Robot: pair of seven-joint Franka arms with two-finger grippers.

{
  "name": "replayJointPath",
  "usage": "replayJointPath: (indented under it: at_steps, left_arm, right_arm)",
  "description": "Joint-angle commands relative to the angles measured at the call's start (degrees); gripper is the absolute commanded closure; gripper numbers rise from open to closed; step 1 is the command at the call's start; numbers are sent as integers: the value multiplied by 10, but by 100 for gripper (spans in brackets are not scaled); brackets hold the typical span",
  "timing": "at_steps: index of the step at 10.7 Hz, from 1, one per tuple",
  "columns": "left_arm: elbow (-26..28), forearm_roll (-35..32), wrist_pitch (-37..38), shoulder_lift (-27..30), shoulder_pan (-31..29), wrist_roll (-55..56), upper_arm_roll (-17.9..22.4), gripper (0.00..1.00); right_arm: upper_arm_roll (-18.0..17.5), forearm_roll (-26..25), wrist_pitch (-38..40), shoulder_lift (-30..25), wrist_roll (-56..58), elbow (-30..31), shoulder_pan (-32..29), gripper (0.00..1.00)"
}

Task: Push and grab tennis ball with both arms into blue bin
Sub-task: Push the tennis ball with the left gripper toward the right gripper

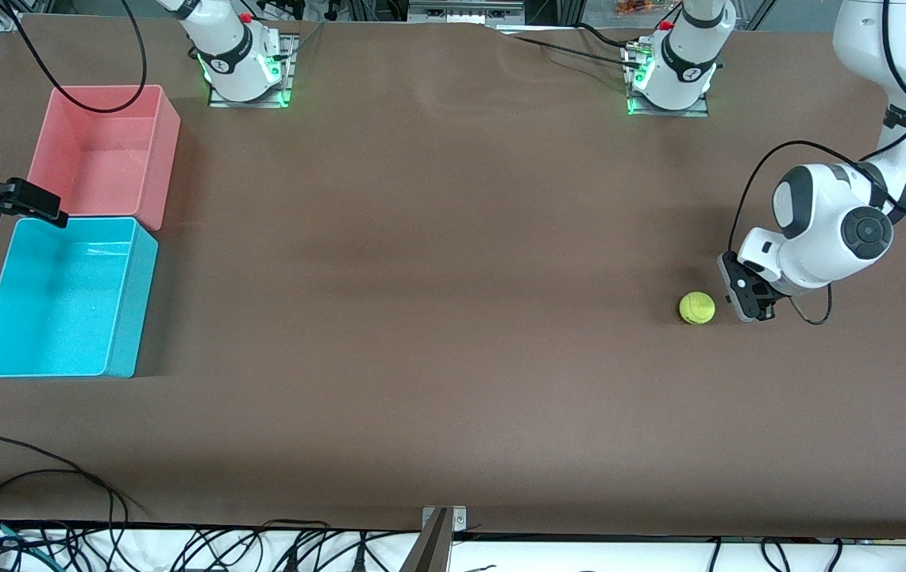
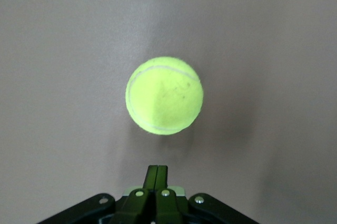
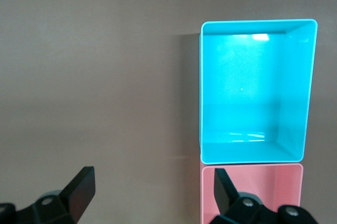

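The yellow-green tennis ball (image 1: 696,308) rests on the brown table toward the left arm's end. My left gripper (image 1: 746,311) is low beside it, on the side away from the bins, shut with nothing in it. In the left wrist view the ball (image 2: 164,95) sits a short gap ahead of the closed fingertips of the left gripper (image 2: 157,170). The blue bin (image 1: 63,302) stands at the right arm's end and is empty. My right gripper (image 1: 44,208) hangs open where the two bins meet. Its wrist view shows the blue bin (image 3: 201,87) and the right gripper (image 3: 152,182) holding nothing.
A pink bin (image 1: 103,159) of the same size touches the blue bin, farther from the front camera; it also shows as the pink bin (image 3: 263,192) in the right wrist view. Black cables (image 1: 40,477) trail along the table's near edge beside a metal bracket (image 1: 441,524).
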State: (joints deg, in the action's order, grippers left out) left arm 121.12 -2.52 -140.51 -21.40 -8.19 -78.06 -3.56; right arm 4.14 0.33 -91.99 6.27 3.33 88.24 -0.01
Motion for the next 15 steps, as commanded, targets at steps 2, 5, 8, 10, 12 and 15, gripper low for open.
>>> replayJointPath:
  at_steps: [2,5,8,10,12,15]
  left_arm:
    - [-46,17,-15,-45,-2,-100,5,100]
    - [-52,20,-15,-54,-2,-111,5,100]
    - [-71,82,-15,-81,-1,-175,5,100]
    - [-71,82,-16,-88,3,-175,5,100]
    - [-71,80,-16,-93,4,-175,5,100]
    - [-71,79,-17,-94,6,-173,5,100]
  right_arm:
    - [2,12,8,6,12,-18,-2,0]
    - [2,12,8,6,12,-18,-2,0]
    - [2,12,8,6,12,-18,-2,0]
    - [2,12,8,6,12,-18,-2,0]
    - [2,12,8,7,12,-18,-2,0]
    - [2,12,8,7,12,-18,-2,0]
